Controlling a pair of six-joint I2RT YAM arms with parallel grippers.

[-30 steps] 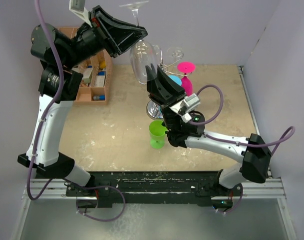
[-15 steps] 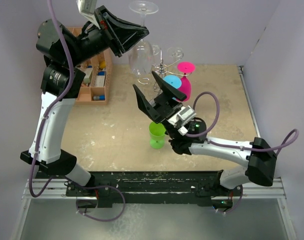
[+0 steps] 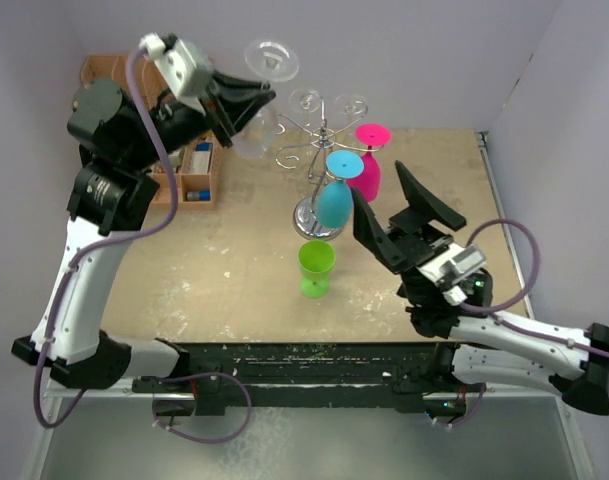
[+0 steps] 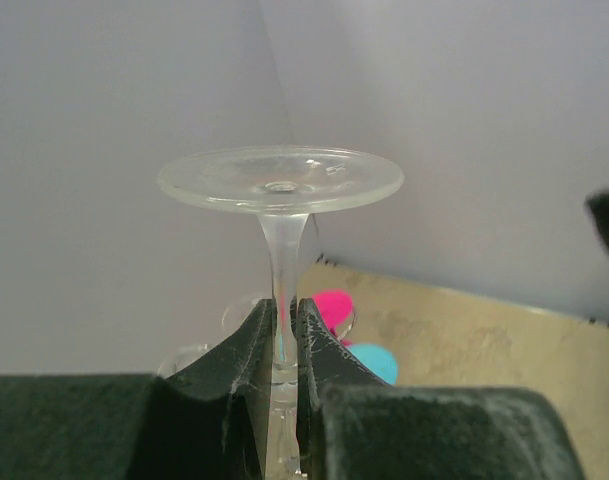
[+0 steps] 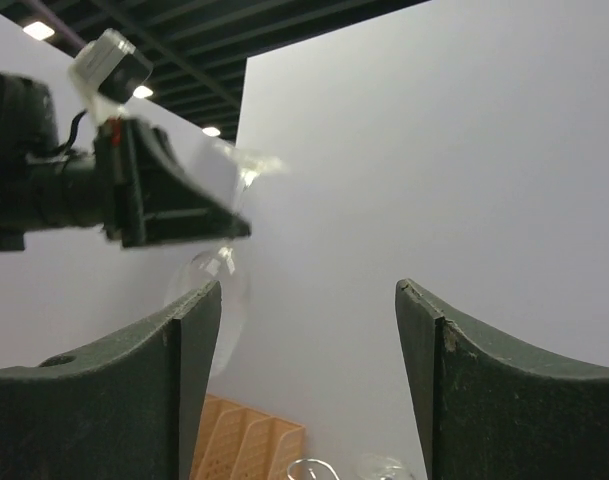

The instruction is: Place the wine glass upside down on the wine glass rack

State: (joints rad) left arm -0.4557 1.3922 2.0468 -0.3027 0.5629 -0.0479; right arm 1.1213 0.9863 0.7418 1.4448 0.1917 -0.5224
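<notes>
A clear wine glass (image 3: pixel 254 128) hangs upside down, foot (image 4: pixel 281 180) uppermost, with my left gripper (image 3: pixel 252 96) shut on its stem (image 4: pixel 282 250). It is held high, up and to the left of the wine glass rack (image 3: pixel 320 132), a chrome wire tree with curled arms and a shiny round base. A blue glass (image 3: pixel 334 198) and a pink glass (image 3: pixel 370 166) hang upside down on the rack. My right gripper (image 3: pixel 377 181) stands open and holds nothing, to the right of the rack's base. From the right wrist, the glass bowl (image 5: pixel 216 290) shows beyond the left finger.
A green cup (image 3: pixel 315 266) stands on the table just in front of the rack's base. An orange organiser (image 3: pixel 187 168) with small items sits at the back left, under my left arm. Grey walls close in the back and both sides.
My right gripper has opened, let go of the glass bowl and drawn back to the near right. My left gripper has carried the glass a little way down.
</notes>
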